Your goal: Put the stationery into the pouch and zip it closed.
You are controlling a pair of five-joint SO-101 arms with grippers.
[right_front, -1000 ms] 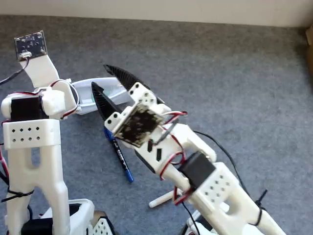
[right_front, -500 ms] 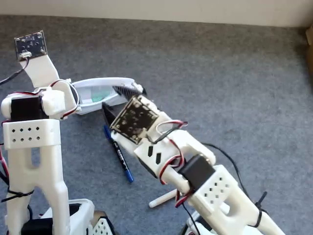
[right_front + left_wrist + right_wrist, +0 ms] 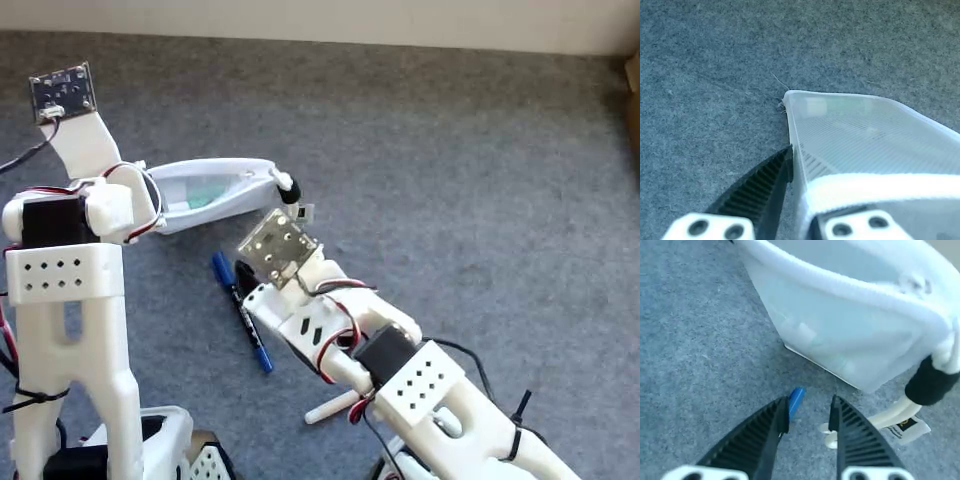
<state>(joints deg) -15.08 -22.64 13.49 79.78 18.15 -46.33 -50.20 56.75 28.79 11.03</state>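
1. Held up above the grey carpet [image 3: 480, 150], the pouch [image 3: 215, 188] sits at the end of the left arm. It is long, narrow and of translucent white plastic, with a white band along its mouth. Something green shows faintly through its side.
2. The left gripper [image 3: 799, 172] is closed on one end of the pouch. One black ribbed finger [image 3: 757, 192] presses against the pouch wall, and the pouch covers the other jaw.
3. At the pouch's other end hangs a black zip pull [image 3: 290, 190], with a small white tag [image 3: 303, 212] just beside it.
4. The pen [image 3: 245, 318] lies on the carpet outside the pouch and near it. It has a dark barrel, and its blue cap [image 3: 222, 265] is the end nearer the pouch.
5. The right gripper [image 3: 809, 412] hangs low over the cap end of the pen, pointing down at the carpet just beside the pouch. Its fingers stand narrowly apart and grip nothing, and the cap's tip shows at one fingertip.
6. A white stick [image 3: 335, 406] lies on the carpet by the right arm's base, well apart from the pouch.
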